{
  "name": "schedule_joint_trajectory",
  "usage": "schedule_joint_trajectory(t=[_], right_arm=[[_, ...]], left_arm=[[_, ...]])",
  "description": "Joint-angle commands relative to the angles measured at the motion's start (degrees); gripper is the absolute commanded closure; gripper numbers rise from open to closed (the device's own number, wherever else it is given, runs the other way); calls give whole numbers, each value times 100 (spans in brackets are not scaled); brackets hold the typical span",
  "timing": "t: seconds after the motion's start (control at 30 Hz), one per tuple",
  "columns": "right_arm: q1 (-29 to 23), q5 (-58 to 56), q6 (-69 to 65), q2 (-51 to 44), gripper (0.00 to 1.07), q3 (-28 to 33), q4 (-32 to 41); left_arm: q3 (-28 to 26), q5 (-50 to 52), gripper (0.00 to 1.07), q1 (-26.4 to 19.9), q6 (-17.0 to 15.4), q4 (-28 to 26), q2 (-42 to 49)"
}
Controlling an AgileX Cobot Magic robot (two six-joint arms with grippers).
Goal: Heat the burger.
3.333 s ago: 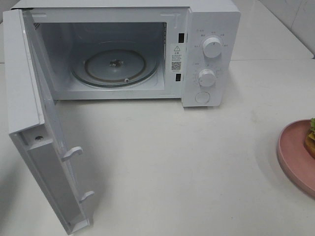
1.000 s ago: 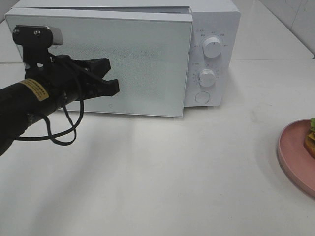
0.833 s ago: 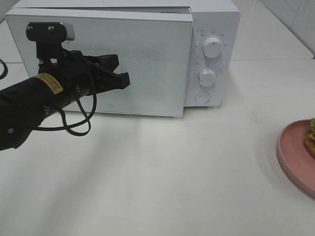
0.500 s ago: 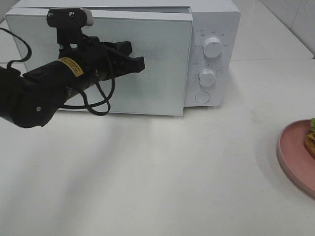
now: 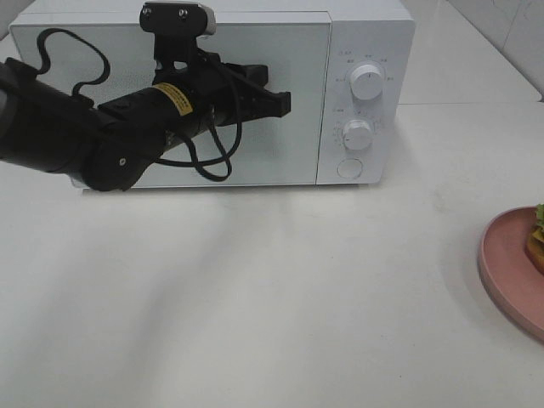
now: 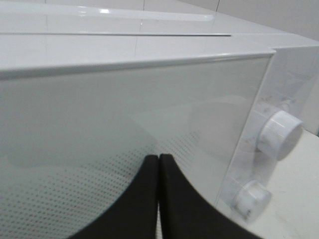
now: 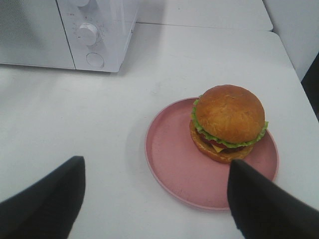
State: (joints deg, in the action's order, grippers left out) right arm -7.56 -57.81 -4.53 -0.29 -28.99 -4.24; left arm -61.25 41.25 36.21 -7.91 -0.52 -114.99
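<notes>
Left gripper [image 5: 285,102]: black fingers [image 6: 149,199] pressed together, nothing between them, tips against or just at the frosted glass door [image 5: 289,161] of the white microwave oven [image 5: 365,34]; contact can't be confirmed. Door sits flush with the microwave body, next to the two white round knobs [image 5: 367,82] on the control panel. Right gripper [image 7: 154,199]: jaws spread wide, empty, hovering above the white tabletop [image 5: 297,289]. Between its fingers in the wrist view sits the round pink plate [image 7: 174,164], carrying the burger [image 7: 228,122] with glossy golden-brown bun, green lettuce frill and yellow cheese. Burger sits toward one side of the plate, untouched, well apart from the microwave, outside it.
</notes>
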Motion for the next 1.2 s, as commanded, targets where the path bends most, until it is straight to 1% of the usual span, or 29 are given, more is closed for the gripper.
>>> schedule_joint_trajectory(t=[0.03, 0.13, 0.2, 0.23, 0.27, 0.33, 0.37, 0.47, 0.5, 0.53, 0.57, 0.6, 0.63, 0.67, 0.7, 0.73, 0.77, 0.8, 0.83, 0.87, 0.9, 0.93, 0.97, 1.0, 1.03, 1.07, 1.1, 1.17, 1.2], right_arm=[[23, 69, 46, -143, 31, 29, -11], [23, 69, 46, -143, 31, 29, -11], [23, 69, 46, -143, 31, 29, -11], [23, 69, 46, -143, 31, 29, -11], [23, 69, 46, -143, 31, 29, -11], [23, 69, 46, -143, 31, 29, -11], [23, 69, 46, -143, 31, 29, -11], [23, 69, 46, -143, 31, 29, -11], [23, 69, 46, -143, 31, 29, -11], [23, 69, 46, -143, 31, 29, -11], [23, 69, 46, -143, 31, 29, -11], [23, 69, 46, -143, 31, 29, -11], [23, 69, 46, -143, 31, 29, -11], [23, 69, 46, -143, 31, 29, -11], [23, 69, 46, -143, 31, 29, -11], [23, 69, 46, -143, 31, 29, -11], [23, 69, 46, -143, 31, 29, -11], [23, 69, 46, -143, 31, 29, -11], [23, 69, 46, -143, 31, 29, -11], [23, 69, 46, -143, 31, 29, -11], [23, 69, 46, -143, 31, 29, -11], [23, 69, 46, -143, 31, 29, -11], [23, 69, 46, -143, 31, 29, -11], [23, 69, 46, -143, 31, 29, -11], [23, 69, 46, -143, 31, 29, -11], [23, 69, 46, -143, 31, 29, -11], [23, 69, 46, -143, 31, 29, -11], [23, 69, 46, -143, 31, 29, -11], [23, 69, 46, -143, 31, 29, -11]], left_arm=[[-292, -46, 107, -160, 40, -602, -80], [-384, -143, 107, -195, 40, -590, -92], [-332, -201, 107, -183, 40, -390, -17], [-332, -201, 107, -183, 40, -390, -17], [-275, -441, 107, -149, 34, -126, 103], [-223, -590, 107, -126, 29, -34, 160], [-86, -911, 107, -57, 29, 149, 355], [97, -1226, 107, 29, 29, 304, 596], [344, -1558, 107, 109, 29, 395, 871], [470, -1696, 107, 132, 29, 401, 980], [470, -1696, 107, 132, 29, 401, 980], [699, -2080, 107, 172, 23, 401, 1238], [699, -2080, 107, 172, 23, 401, 1238], [905, -2595, 106, 206, 0, 401, 1518], [963, -2842, 103, 206, -11, 401, 1627], [963, -2842, 103, 206, -11, 401, 1627], [1060, -3524, 89, 206, -17, 390, 1902], [1077, -3953, 78, 206, -17, 390, 2034], [1077, -3953, 78, 206, -17, 390, 2034], [1077, -4864, 47, 206, -17, 361, 2275], [1077, -4864, 47, 206, -17, 361, 2275], [1077, -5626, 19, 201, -11, 321, 2487], [1077, -6028, 7, 201, -11, 321, 2601], [1077, -6028, 7, 201, -11, 321, 2601], [1077, -6715, 6, 201, 0, 321, 2825], [1077, -7087, 6, 201, 0, 321, 2928], [1077, -7087, 6, 201, 0, 321, 2928], [1077, -8342, 6, 201, 0, 350, 3289], [1077, -8342, 6, 201, 0, 350, 3289]])
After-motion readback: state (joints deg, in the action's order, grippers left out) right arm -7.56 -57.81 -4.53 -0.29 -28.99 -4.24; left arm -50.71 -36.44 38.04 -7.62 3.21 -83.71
